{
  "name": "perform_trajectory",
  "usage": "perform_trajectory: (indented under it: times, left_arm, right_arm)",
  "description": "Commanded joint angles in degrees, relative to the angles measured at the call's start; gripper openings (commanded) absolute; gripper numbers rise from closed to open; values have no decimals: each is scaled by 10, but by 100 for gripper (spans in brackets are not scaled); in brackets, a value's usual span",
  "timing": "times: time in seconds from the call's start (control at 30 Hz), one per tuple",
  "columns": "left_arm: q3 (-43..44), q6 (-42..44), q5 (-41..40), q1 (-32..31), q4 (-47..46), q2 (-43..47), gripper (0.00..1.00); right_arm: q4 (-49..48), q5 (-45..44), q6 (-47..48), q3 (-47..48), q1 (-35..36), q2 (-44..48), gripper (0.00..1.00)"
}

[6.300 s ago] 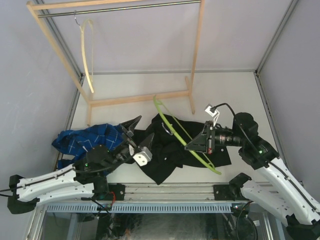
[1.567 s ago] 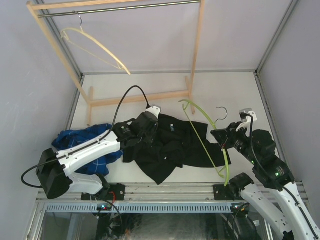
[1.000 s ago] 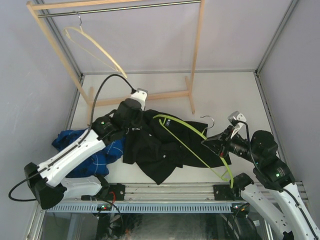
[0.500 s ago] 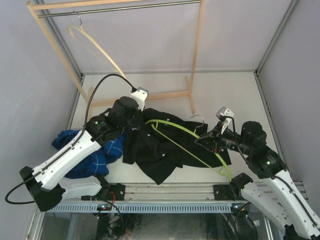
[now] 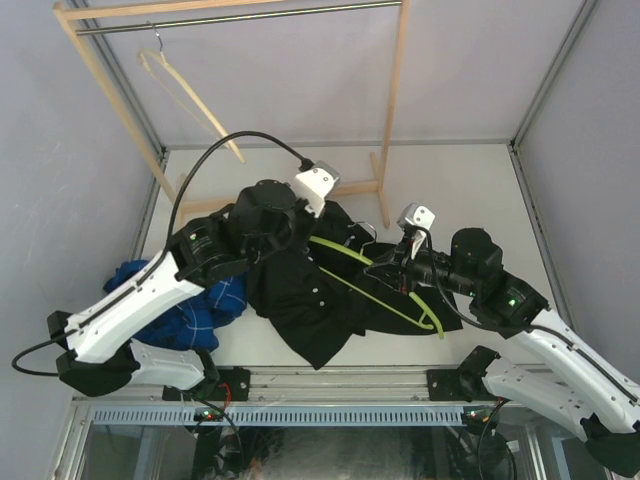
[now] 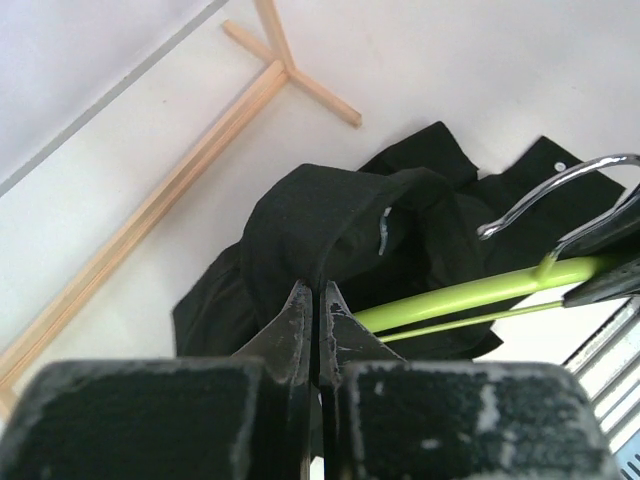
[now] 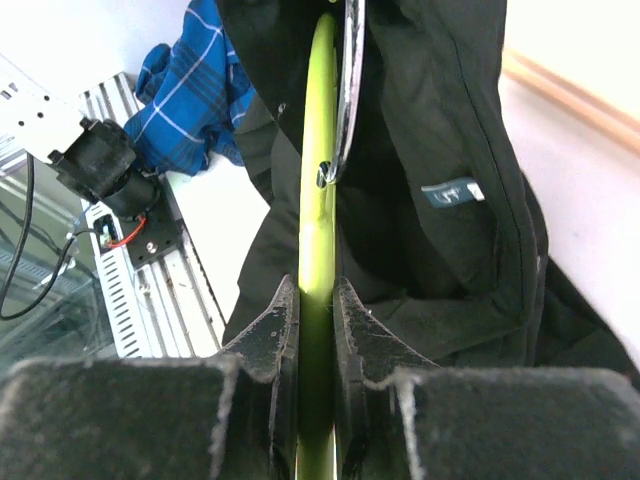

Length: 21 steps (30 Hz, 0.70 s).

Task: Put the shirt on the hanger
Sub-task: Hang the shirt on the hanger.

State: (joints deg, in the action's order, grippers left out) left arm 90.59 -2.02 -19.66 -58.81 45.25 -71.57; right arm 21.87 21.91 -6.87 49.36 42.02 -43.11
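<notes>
The black shirt (image 5: 320, 310) lies bunched mid-table, its collar end lifted. My left gripper (image 6: 313, 292) is shut on a fold of the shirt (image 6: 330, 215) just below the white collar label (image 6: 383, 228). The lime-green hanger (image 5: 395, 305) slants across the shirt, and its far arm reaches under the raised cloth. My right gripper (image 7: 318, 300) is shut on the hanger (image 7: 320, 150) below its silver hook (image 7: 350, 90). In the top view the right gripper (image 5: 385, 268) sits over the shirt's right half. The hook (image 6: 560, 185) and green bar (image 6: 470, 295) also show in the left wrist view.
A blue plaid shirt (image 5: 170, 300) lies heaped at the left, beside the black one. A wooden rack (image 5: 390, 100) stands at the back, with a cream hanger (image 5: 190, 95) on its rail and its base bar (image 6: 190, 160) on the table. A metal rail (image 5: 330, 410) lines the near edge.
The left gripper has carried the shirt's collar up and to the right. The right gripper has pushed the hanger leftward, so its arm now reaches under the lifted cloth.
</notes>
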Motion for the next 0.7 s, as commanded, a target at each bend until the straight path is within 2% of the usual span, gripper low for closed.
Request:
perform_trajectory:
  times: [0.0,0.13,0.3,0.67]
  left_arm:
    - [58,23,1,-25,4,-27,0]
    - [86,25,25,-39,12,-41,0]
    - [76,26,66,-63,-6,-32,0]
    - [111,9,83,-134,-16,-62,0]
  right_arm:
    - [-112,-14,19,23,18,9,0]
    - [-134,-19,21,13,19,13,0]
    - [-202,-48,-4,-27,15,28,0]
    - [-358,-62,-77,-103,15,5,0]
